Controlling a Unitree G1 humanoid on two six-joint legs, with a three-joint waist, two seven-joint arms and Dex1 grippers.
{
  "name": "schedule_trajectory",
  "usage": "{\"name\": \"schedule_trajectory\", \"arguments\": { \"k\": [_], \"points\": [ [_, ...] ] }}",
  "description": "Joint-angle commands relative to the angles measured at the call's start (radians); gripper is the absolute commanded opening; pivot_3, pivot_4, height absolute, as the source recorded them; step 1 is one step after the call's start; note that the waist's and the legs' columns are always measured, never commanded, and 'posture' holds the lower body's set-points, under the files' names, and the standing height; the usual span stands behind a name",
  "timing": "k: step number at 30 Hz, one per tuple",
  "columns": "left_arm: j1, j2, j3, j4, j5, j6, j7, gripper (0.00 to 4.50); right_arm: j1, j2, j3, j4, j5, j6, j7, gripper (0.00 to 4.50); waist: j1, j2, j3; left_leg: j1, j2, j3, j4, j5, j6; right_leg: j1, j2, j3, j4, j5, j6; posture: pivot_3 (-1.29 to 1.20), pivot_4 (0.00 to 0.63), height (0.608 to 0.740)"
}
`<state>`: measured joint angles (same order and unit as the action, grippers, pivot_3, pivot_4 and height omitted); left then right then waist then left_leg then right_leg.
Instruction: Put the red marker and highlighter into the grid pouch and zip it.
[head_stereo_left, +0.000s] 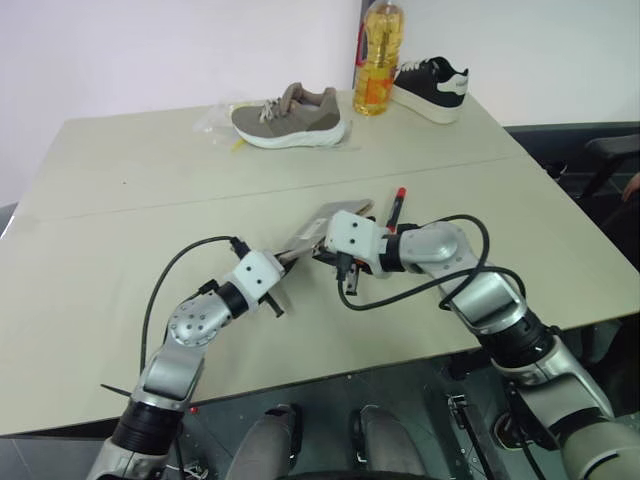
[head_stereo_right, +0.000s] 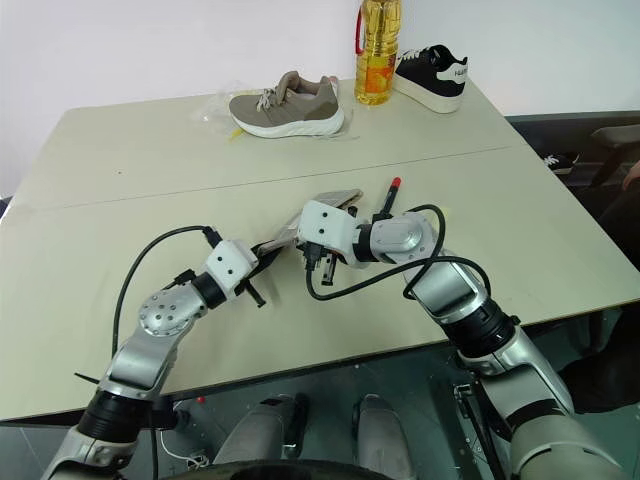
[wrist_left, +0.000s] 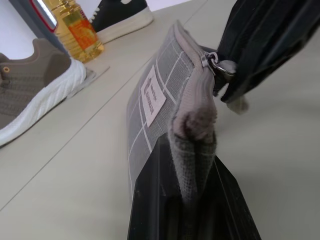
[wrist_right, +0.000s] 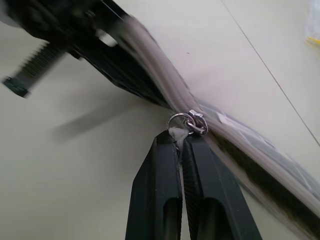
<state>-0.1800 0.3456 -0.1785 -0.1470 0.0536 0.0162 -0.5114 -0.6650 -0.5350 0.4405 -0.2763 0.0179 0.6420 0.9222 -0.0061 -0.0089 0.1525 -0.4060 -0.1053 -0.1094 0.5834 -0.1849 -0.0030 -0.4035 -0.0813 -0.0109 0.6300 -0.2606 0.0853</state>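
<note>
The grid pouch (head_stereo_left: 328, 222) is held tilted above the table's middle, and its white label (wrist_left: 153, 96) faces the left wrist view. My left gripper (wrist_left: 192, 192) is shut on the pouch's near end. My right gripper (wrist_right: 181, 144) is shut on the short cord at the zipper's metal ring (wrist_right: 188, 122), partway along the top edge. The zipper between the ring and the left gripper looks closed. The red marker (head_stereo_left: 397, 206) lies on the table just beyond the right gripper, apart from the pouch. The highlighter is hidden.
A tan sneaker (head_stereo_left: 290, 118) lies at the far middle on a clear plastic wrapper (head_stereo_left: 214, 124). An oil bottle (head_stereo_left: 377, 58) and a black-and-white sneaker (head_stereo_left: 432, 86) stand at the far right. A seam (head_stereo_left: 250, 190) crosses the table behind the pouch.
</note>
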Motion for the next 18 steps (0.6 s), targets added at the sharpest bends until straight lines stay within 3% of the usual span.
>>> {"name": "schedule_trajectory", "arguments": {
  "k": [1,10,11,12,16,17,18],
  "points": [
    [-0.029,-0.027,-0.015,0.02,0.025,0.001,0.039,0.0,-0.003,0.022,0.029,-0.112,0.025,0.005,0.022,0.05,-0.001,0.0,0.0,0.0,0.0,0.0,0.0,0.0,0.0,0.0,0.0,0.0,0.0,0.0,0.0,0.0,0.15,0.74],
    [-0.027,-0.046,-0.005,0.012,0.043,0.018,0.066,0.0,0.026,0.059,0.01,-0.115,0.036,0.034,-0.009,0.05,-0.002,0.0,0.0,0.0,0.0,0.0,0.001,0.0,0.0,0.0,0.0,0.0,0.0,0.0,0.0,0.0,0.15,0.74],
    [-0.021,-0.047,0.004,0.004,0.036,0.02,0.069,0.0,0.023,0.054,-0.002,-0.11,0.045,0.034,0.001,0.7,-0.003,0.0,0.0,0.0,0.0,0.0,0.001,0.0,0.0,0.0,0.0,0.0,0.0,0.0,0.0,0.0,0.15,0.74],
    [-0.017,-0.048,0.011,-0.003,0.029,0.019,0.071,0.0,0.021,0.045,-0.016,-0.099,0.052,0.027,0.011,0.99,-0.004,0.0,0.0,0.0,0.0,0.0,0.001,0.0,0.0,0.0,0.0,0.0,0.0,0.0,0.0,0.0,0.15,0.74],
    [-0.007,-0.042,0.025,-0.02,0.022,0.024,0.077,0.0,0.016,0.012,-0.088,-0.047,0.079,-0.004,0.023,2.99,-0.002,0.0,0.0,0.0,0.0,0.0,0.001,0.0,0.0,0.0,0.0,0.0,0.0,0.001,0.001,0.0,0.15,0.74],
    [-0.003,-0.037,0.031,-0.022,0.018,0.023,0.075,0.0,0.02,-0.002,-0.112,-0.032,0.086,-0.012,0.024,3.39,0.001,0.0,0.0,0.0,0.0,0.0,0.002,0.0,0.0,0.001,0.0,0.0,0.0,0.001,0.001,0.0,0.15,0.74],
    [0.0,-0.033,0.038,-0.025,0.011,0.022,0.072,0.0,0.024,-0.016,-0.132,-0.019,0.089,-0.021,0.021,3.39,0.002,0.0,0.0,-0.001,0.0,0.0,0.003,0.0,0.0,0.001,0.0,-0.001,0.0,0.001,0.002,0.0,0.15,0.74]
  ]
}}
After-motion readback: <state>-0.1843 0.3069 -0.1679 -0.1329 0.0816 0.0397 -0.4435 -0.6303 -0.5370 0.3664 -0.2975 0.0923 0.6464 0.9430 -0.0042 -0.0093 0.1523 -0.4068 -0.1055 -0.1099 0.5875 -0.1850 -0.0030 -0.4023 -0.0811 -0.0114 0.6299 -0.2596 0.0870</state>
